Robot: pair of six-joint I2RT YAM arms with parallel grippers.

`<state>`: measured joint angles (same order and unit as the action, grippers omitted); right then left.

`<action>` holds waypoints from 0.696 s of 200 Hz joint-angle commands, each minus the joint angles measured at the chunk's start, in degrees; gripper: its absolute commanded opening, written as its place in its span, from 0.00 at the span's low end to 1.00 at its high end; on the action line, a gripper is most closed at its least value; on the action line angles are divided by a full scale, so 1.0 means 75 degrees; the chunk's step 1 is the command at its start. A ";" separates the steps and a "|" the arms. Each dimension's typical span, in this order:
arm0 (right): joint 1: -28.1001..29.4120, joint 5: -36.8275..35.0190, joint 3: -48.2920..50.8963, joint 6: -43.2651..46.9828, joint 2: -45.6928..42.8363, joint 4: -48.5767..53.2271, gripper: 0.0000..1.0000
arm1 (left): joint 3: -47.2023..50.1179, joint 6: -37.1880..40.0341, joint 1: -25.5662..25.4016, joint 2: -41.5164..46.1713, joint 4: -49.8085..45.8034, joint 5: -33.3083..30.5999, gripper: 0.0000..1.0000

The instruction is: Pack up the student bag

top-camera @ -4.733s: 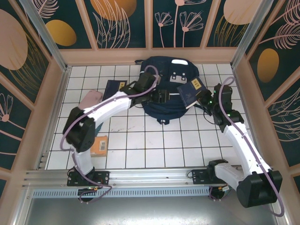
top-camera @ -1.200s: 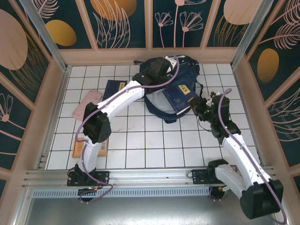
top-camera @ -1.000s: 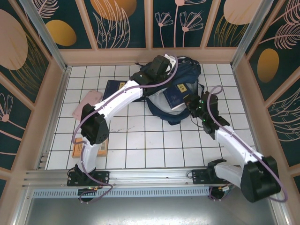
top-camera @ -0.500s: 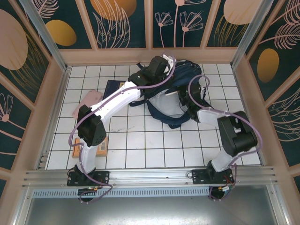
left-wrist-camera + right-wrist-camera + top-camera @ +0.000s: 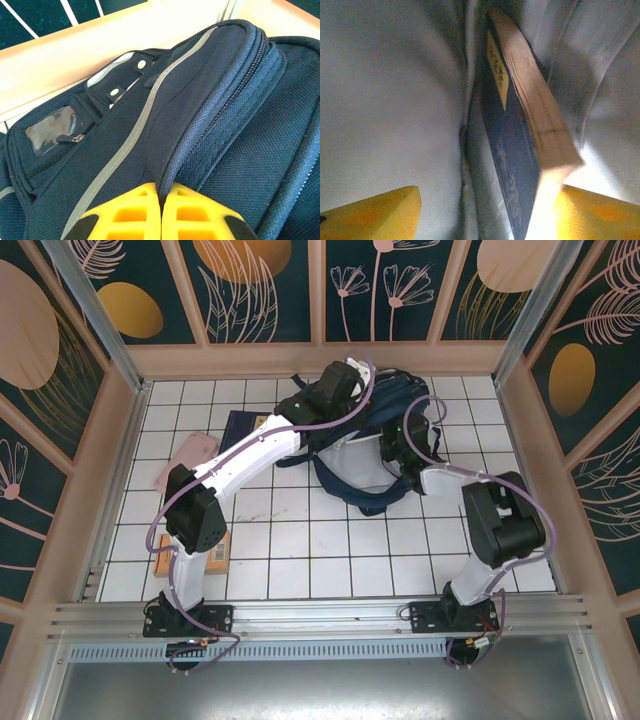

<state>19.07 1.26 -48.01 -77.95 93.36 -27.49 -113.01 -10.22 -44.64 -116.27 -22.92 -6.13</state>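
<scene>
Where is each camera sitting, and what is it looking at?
Top external: above and behind the robot, looking down on the student bag; left arm and right arm show.
Left wrist: on the left arm, facing the bag's outside; left gripper, yellow, pinches its zip edge.
Right wrist: inside the bag, facing a book; right gripper open around it.
Shared: all three see the bag.

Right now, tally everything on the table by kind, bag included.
student bag: 1
navy books: 2 (loose navy book, navy book in the bag)
pink pouch: 1
orange flat pack: 1
Total: 5
</scene>
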 commanded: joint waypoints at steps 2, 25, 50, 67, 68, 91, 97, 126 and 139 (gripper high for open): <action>-0.0243 0.0842 0.0320 -0.0036 -0.0951 0.0976 0.65 | -0.0182 -0.0415 -0.0022 0.0610 0.1122 -0.0584 0.00; -0.0407 0.1546 0.0955 -0.0419 -0.1640 0.0812 0.61 | -0.0200 -0.0563 -0.0022 0.0527 0.1157 -0.0635 0.00; -0.0419 0.2000 0.1295 -0.0408 -0.2416 0.1438 0.54 | -0.0184 -0.0619 -0.0015 0.0435 0.1148 -0.0597 0.00; -0.0428 0.2033 0.1673 -0.0226 -0.3100 0.2135 0.53 | -0.0154 -0.0610 -0.0021 0.0382 0.1040 -0.0707 0.00; -0.0425 0.2017 0.1693 -0.0207 -0.3122 0.2197 0.53 | -0.0142 -0.0608 -0.0023 0.0383 0.1034 -0.0724 0.00; -0.0445 0.1296 0.2056 0.0354 -0.4367 0.3674 0.53 | 0.0074 -0.0733 -0.0023 0.0294 0.0756 -0.0661 0.11; -0.0484 0.1051 0.2108 0.0525 -0.4681 0.4056 0.53 | 0.0268 -0.0845 -0.0018 0.0305 0.0746 -0.0558 0.17; -0.0564 -0.0520 0.2188 0.1217 -0.5941 0.5961 0.53 | 0.1374 -0.1517 0.0000 0.0523 0.0868 -0.0203 0.44; -0.0562 -0.1200 0.2174 0.1468 -0.6308 0.6409 0.53 | 0.1879 -0.1838 0.0080 0.0701 0.0960 -0.0160 0.54</action>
<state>15.20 4.12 -32.29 -72.93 50.59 6.87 -104.49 -18.20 -44.91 -114.74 -18.90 -7.94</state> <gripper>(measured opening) 0.532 0.468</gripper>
